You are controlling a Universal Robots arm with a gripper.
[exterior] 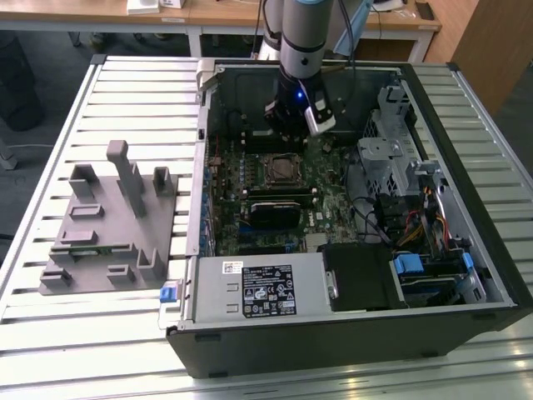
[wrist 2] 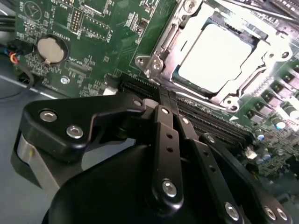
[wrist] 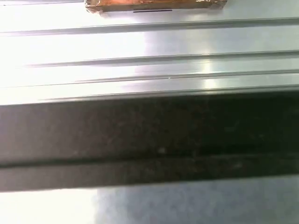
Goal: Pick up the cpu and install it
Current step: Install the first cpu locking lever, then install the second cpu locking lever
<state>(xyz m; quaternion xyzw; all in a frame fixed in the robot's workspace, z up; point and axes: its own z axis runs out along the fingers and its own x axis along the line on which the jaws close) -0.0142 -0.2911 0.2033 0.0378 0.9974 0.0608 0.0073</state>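
The cpu (wrist 2: pixel 217 58), a flat square chip with a pale silver top, lies in the metal-framed socket (wrist 2: pixel 163 44) on the green motherboard (wrist 2: pixel 93 28). In the exterior view that socket (exterior: pixel 281 169) sits mid-board inside the open computer case (exterior: pixel 350 333). My gripper (exterior: pixel 287 137) hangs over the board just behind the socket, toward the case's far wall. In the second wrist view its black fingers (wrist 2: pixel 163 140) converge to a point beside the socket's corner, and the gripper (wrist 2: pixel 167 99) is shut with nothing between them. It stands apart from the cpu.
A grey plastic fixture (exterior: pixel 108 225) stands on the slatted table at the exterior view's left. Inside the case are a silver box with a white label (exterior: pixel 258 287), a black ribbed block (exterior: pixel 281 204), a drive cage (exterior: pixel 391 158) and cables (exterior: pixel 416 225). A coin battery (wrist 2: pixel 50 49) sits on the board.
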